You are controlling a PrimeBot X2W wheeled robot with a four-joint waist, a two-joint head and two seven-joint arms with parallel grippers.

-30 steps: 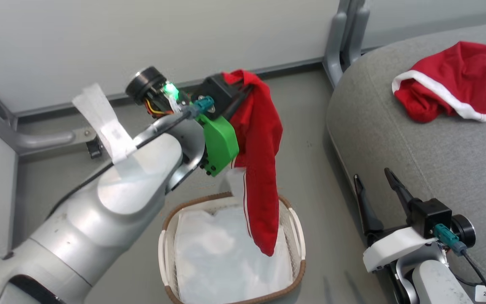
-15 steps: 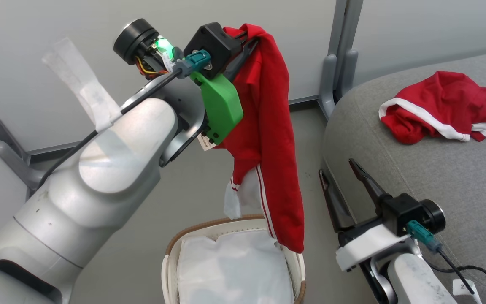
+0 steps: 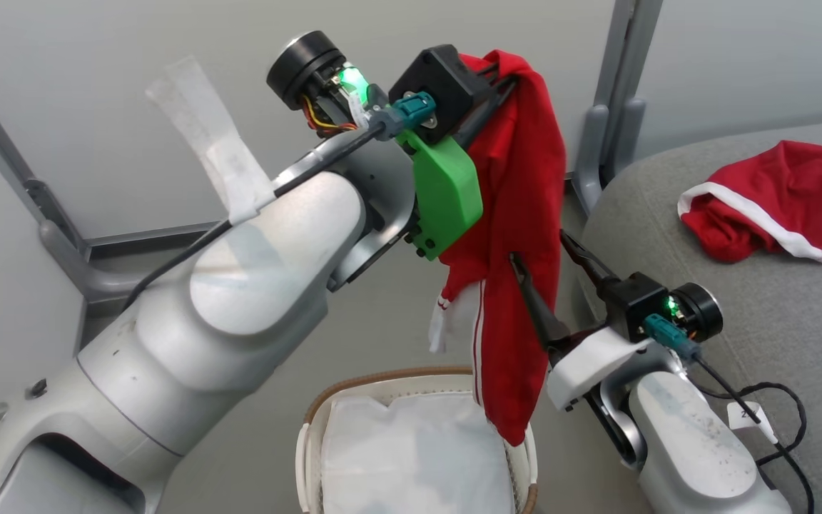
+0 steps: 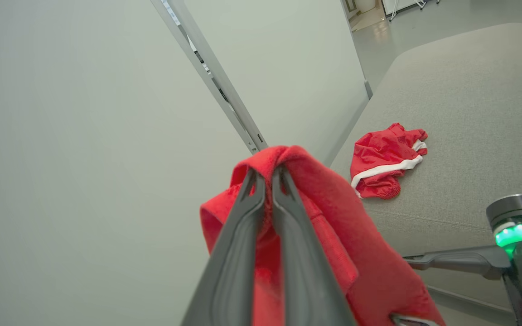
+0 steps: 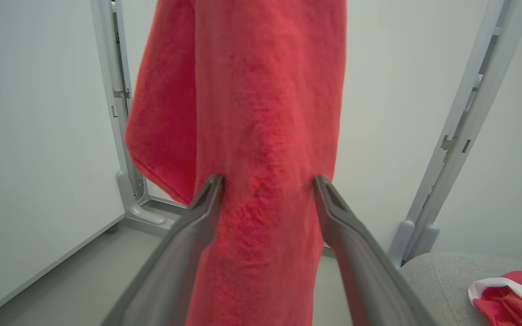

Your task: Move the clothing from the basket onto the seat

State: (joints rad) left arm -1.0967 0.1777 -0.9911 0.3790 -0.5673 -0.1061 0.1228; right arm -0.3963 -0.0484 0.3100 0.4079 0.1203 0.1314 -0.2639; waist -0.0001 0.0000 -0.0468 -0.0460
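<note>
Left pincer is clamped shut on a top fold of the clothing. In its wrist view both fingers are pressed together with red cloth bunched between them.

Clothing: it hangs from that grip in one long drape, lifted out of the basket. Its lowest tip is just above the basket's far right rim. It is not yet over the seat, which lies to the right.

Right pincer: fingers wide apart, one on each side of the drape at about mid-length, not closed on it. The cloth edges look to brush both fingers, but I cannot tell for certain.

Progress, my reading:
- Done: a second red piece with white edging lies crumpled on the seat, close to the seat's far edge. I count that one as delivered.
- In hand: the held clothing is out of the basket and in transit.
- Left: carry it right over the cushion, lower it and let go.
- Basket: the part I can see holds the white lining and nothing red. The near end is cut off by the frame, so I cannot rule out more inside.

Count:
- red pieces: two (one held, one on the seat)
- basket: one
- seat: one
- lining: one
- pincers: two
</note>
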